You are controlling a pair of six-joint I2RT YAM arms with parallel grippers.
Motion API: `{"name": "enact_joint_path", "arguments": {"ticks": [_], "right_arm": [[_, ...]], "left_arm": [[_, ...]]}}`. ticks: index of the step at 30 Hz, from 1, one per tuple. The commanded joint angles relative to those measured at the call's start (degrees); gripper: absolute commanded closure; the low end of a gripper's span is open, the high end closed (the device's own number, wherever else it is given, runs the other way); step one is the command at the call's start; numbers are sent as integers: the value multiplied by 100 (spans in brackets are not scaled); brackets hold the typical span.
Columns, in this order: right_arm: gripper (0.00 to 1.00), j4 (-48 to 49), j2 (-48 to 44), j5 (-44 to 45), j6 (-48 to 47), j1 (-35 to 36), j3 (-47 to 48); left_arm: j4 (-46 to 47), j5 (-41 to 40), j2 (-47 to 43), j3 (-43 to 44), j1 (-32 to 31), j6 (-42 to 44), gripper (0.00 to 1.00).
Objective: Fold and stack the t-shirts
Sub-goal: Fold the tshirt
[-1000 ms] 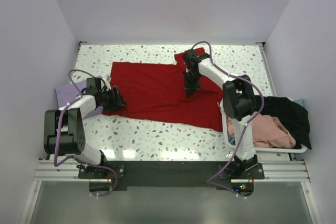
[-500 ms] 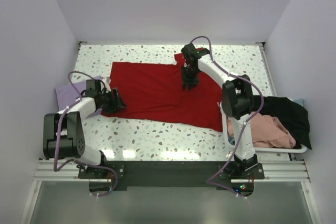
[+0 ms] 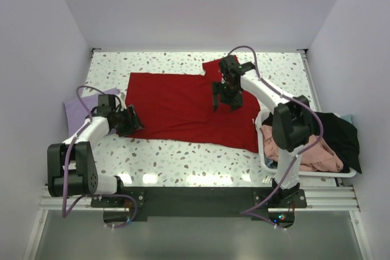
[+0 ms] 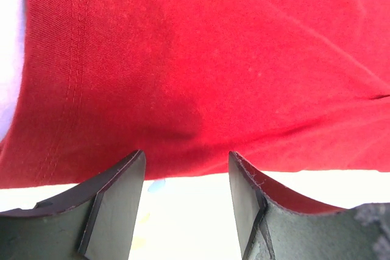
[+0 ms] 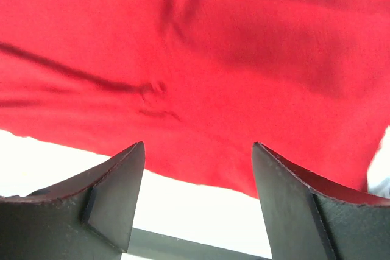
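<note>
Red cotton, soft and limp, the t-shirt (image 3: 177, 105) lies spread on the worktop (image 3: 183, 156), and with my left claw (image 3: 134, 120) gaping at its hem and right claw (image 3: 225, 103) gaping above it, I'd pinch edges.

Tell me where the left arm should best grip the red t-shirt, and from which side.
Probably the hem, near corner, from the bare table side. The red t-shirt lies flat, stitched hem toward the left arm, so a finger must slide under the edge. The open left end effector faces that edge.
</note>
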Motion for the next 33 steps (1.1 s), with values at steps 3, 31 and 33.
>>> {"name": "enact_joint_path", "arguments": {"ticks": [3, 31, 33], "right_arm": [[26, 355, -974, 49, 182, -1, -1325], [22, 751, -1713, 910, 227, -546, -3656], [22, 716, -1705, 1007, 227, -537, -3726]], "left_arm": [[-28, -31, -229, 305, -123, -208, 39], [781, -795, 465, -328, -379, -577, 37], [746, -795, 395, -310, -370, -560, 37]]}}
